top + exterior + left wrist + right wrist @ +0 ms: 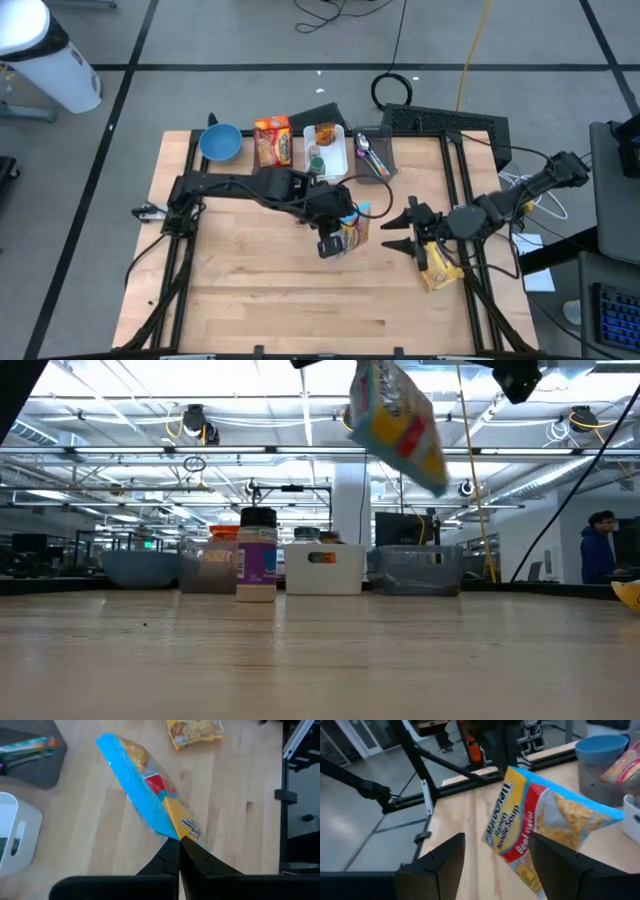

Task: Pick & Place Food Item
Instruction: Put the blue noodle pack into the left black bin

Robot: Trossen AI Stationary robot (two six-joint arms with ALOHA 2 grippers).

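Note:
A ramen noodle packet (pixel 145 785), blue, red and yellow, hangs high above the middle of the table (pixel 260 300); in the low view the packet (pixel 400 425) is well clear of the wood. My left gripper (pixel 179 845) is shut on it, at the table's centre (pixel 335 238). My right gripper (pixel 400 228) stands open to the packet's right, level, its fingers (pixel 445 860) on either side of the packet (pixel 545 825) in its wrist view, apart from it. A second yellow noodle packet (pixel 437 265) lies flat on the table under the right arm. My left gripper pinches the packet's yellow end (pixel 186 827), at its edge, between its two fingertips. The fingers slant down from above. The packet is lifted clear of the table and tilted, its blue strip running along one side up to the fingers.
Along the far edge stand a blue bowl (pixel 220 142), an orange food packet (pixel 272 140), a white bin (pixel 335 150) with items and a dark tray (pixel 372 155) with utensils. A small jar (pixel 257 555) stands before the bin. Bare wood lies toward the near edge.

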